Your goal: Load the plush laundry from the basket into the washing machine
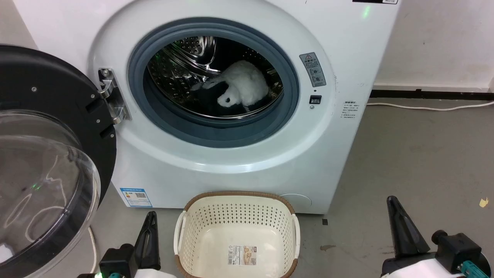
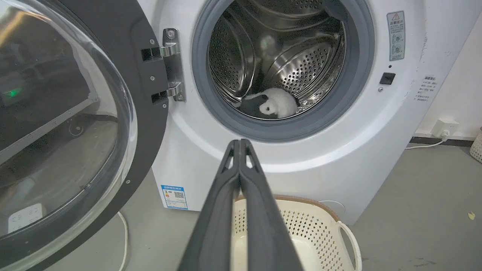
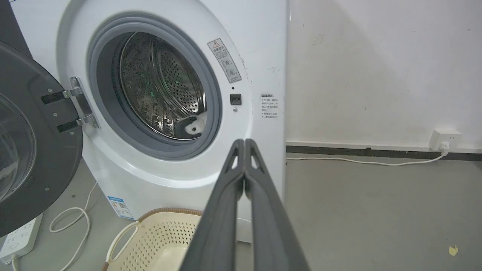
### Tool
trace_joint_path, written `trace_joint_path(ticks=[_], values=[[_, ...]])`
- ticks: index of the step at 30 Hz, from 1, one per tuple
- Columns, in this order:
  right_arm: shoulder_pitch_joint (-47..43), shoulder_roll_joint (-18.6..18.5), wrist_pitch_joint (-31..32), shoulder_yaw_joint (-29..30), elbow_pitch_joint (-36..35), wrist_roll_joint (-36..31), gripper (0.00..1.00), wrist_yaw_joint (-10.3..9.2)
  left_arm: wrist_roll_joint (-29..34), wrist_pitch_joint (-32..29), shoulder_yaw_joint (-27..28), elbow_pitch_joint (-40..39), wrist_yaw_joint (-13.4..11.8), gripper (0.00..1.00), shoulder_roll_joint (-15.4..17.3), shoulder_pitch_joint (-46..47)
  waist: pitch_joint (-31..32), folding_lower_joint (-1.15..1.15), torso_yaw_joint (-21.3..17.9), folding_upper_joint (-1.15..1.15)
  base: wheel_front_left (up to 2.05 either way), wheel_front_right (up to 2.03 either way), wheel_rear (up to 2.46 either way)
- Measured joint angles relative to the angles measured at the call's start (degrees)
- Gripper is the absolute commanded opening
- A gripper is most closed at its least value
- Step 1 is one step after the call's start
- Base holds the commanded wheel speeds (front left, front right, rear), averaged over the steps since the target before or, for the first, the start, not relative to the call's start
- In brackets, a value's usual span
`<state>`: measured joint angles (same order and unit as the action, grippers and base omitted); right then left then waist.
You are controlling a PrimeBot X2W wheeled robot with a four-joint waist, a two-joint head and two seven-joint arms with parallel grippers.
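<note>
left gripper (image 2: 240,143), right gripper (image 3: 244,143) closed, empty

— The light is bright and even, shadows soft; the perforated steel drum (image 1: 173,69) gives sharp glints.
— The clear domed door with the black rim (image 1: 42,166) shows pale reflections and a green spot. Both wrist views bend straight lines near the edges.
</note>
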<state>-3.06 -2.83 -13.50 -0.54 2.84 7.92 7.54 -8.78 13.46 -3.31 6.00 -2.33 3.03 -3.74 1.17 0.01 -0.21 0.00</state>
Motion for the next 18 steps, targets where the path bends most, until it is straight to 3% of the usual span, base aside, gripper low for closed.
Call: trace_joint_path(ticks=[18], values=[[0.1,0.0,2.1,0.0,-0.2,-1.2,0.0,-0.01,1.3,-2.1,0.4,-0.8,0.3,0.0,0.0,0.2,-0.2,0.0,0.0,0.0,0.0,0.0,0.0]])
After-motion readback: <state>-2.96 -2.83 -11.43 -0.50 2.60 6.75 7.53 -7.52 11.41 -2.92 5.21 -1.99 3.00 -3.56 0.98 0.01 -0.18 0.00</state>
